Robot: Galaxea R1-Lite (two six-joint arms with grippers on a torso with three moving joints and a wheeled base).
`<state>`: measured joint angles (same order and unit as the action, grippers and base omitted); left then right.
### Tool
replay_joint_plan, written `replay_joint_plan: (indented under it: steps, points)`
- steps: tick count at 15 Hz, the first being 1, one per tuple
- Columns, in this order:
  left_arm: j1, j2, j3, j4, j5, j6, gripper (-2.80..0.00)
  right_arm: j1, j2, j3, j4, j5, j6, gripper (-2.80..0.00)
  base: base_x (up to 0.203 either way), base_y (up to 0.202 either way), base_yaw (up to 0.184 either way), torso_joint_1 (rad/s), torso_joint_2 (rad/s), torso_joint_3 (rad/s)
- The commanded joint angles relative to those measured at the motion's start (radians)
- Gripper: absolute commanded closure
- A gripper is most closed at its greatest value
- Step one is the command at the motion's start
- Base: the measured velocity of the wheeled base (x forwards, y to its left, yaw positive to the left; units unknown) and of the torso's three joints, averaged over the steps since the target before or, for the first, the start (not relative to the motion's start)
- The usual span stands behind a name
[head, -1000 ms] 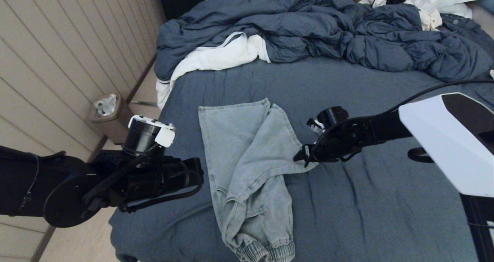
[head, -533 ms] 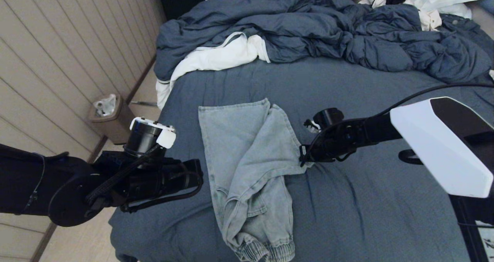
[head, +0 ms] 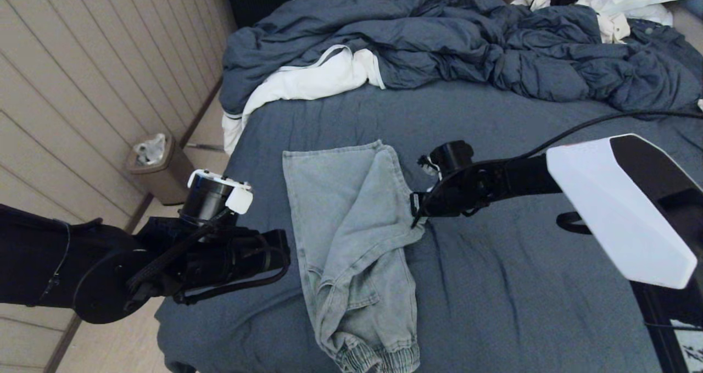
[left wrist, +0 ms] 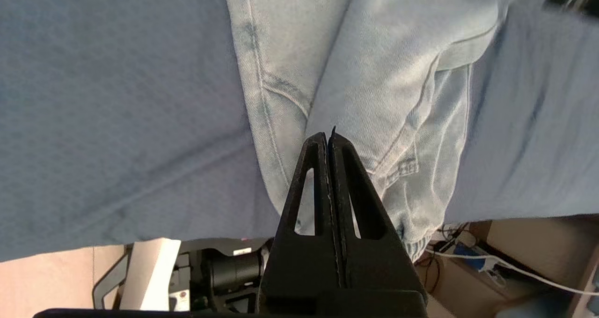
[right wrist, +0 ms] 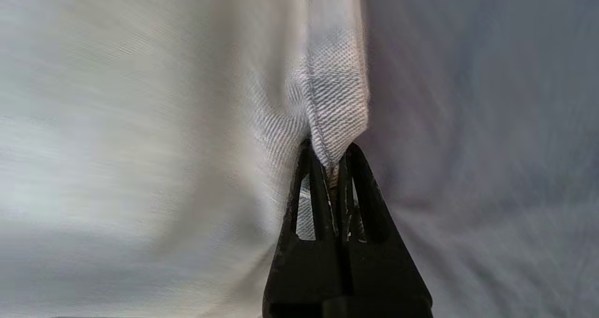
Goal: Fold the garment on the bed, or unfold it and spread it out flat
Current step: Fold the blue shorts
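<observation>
The garment [head: 351, 235], light blue denim-look, lies crumpled lengthwise on the bed [head: 522, 285], its ribbed band toward the near edge. My right gripper [head: 416, 215] is at the garment's right corner, shut on a hemmed fold of its fabric [right wrist: 337, 121] and holding that corner a little off the sheet. My left gripper [head: 285, 249] hovers to the left of the garment, near the bed's left edge. In the left wrist view the left gripper [left wrist: 329, 137] is shut with nothing in it, above the garment [left wrist: 374, 74].
A puffy dark blue duvet [head: 467, 38] is heaped across the far side of the bed, with a white cloth [head: 307, 82] beside it. A brown bin [head: 154, 167] stands on the floor by the panelled wall, left of the bed.
My right gripper closed on the garment's right corner and moved left and slightly away, dragging that corner inward. The left arm barely shifted.
</observation>
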<state>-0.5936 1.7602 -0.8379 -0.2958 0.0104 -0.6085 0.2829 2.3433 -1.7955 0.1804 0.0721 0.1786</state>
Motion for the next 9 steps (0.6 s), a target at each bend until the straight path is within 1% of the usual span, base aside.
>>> replay_joint_plan:
  steps: [1,4,6,7,8,9]
  points:
    - [0.000,-0.004,0.008,-0.020,0.002,-0.004,0.00,0.056,-0.050,-0.067,0.016,-0.004,0.010,0.00,0.000,0.000,0.000,0.000,0.00,0.000]
    - [0.002,-0.027,0.008,-0.025,0.002,-0.004,0.00,0.147,-0.076,-0.158,0.079,-0.006,0.010,0.00,0.000,0.000,0.000,0.000,0.00,0.000]
    - [0.003,-0.030,0.010,-0.025,0.002,-0.005,0.00,0.207,-0.098,-0.165,0.080,-0.010,0.003,0.00,0.000,0.000,0.000,0.000,0.00,0.000]
    - [0.003,-0.031,0.016,-0.029,0.004,-0.007,0.00,0.245,-0.100,-0.164,0.069,-0.030,0.003,0.00,0.000,0.000,0.000,0.000,0.00,0.000]
    - [0.003,-0.034,0.017,-0.038,0.008,-0.007,0.00,0.282,-0.103,-0.164,0.059,-0.081,0.004,0.00,0.000,0.000,0.000,0.000,0.00,0.000]
    - [0.005,-0.036,0.019,-0.055,0.012,-0.009,0.00,0.318,-0.106,-0.164,0.034,-0.154,0.002,0.00,0.000,0.000,0.000,0.000,0.00,0.000]
